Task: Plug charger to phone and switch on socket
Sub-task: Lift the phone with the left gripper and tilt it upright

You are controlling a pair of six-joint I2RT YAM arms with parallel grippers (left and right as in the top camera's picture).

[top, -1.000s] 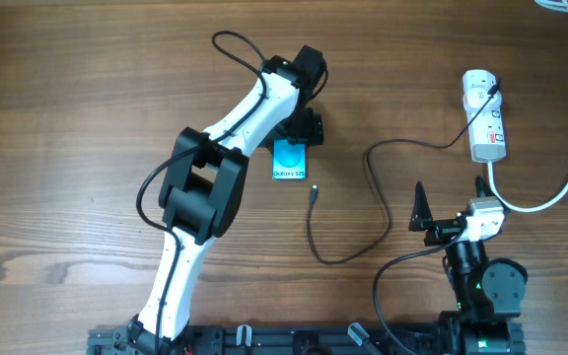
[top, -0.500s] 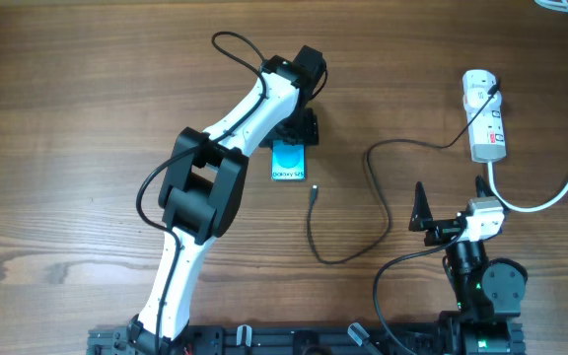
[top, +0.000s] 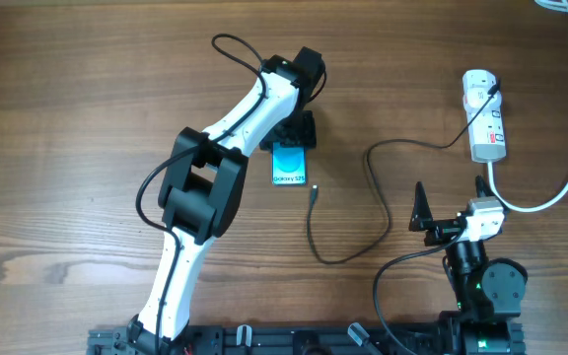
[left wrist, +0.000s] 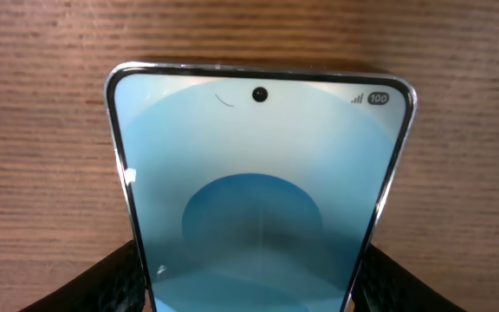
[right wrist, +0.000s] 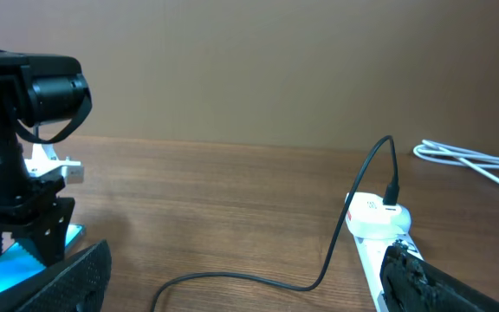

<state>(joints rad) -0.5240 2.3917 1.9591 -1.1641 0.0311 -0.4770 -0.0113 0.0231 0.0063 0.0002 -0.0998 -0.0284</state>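
Note:
The phone (top: pixel 290 166) lies flat on the wooden table, turquoise screen up. My left gripper (top: pixel 293 135) is at its far end. In the left wrist view the phone (left wrist: pixel 258 173) fills the frame and the gripper's (left wrist: pixel 249 290) two black fingers press on its long edges. The charger, a thin black cable (top: pixel 383 212), runs from the socket (top: pixel 484 118) in a loop to its plug tip (top: pixel 314 192), which lies just right of the phone's near end. My right gripper (top: pixel 450 209) is open and empty about midway between the front and far edges, below the socket (right wrist: pixel 372 217).
A thick white cord (top: pixel 560 192) runs from the socket's near end out to the right and up the table's right side. It also shows in the right wrist view (right wrist: pixel 468 160). The left arm (top: pixel 230 148) spans the table's middle left.
The phone has shifted slightly toward the front of the table with the left gripper at its far end. The right arm and the cable have not moved.

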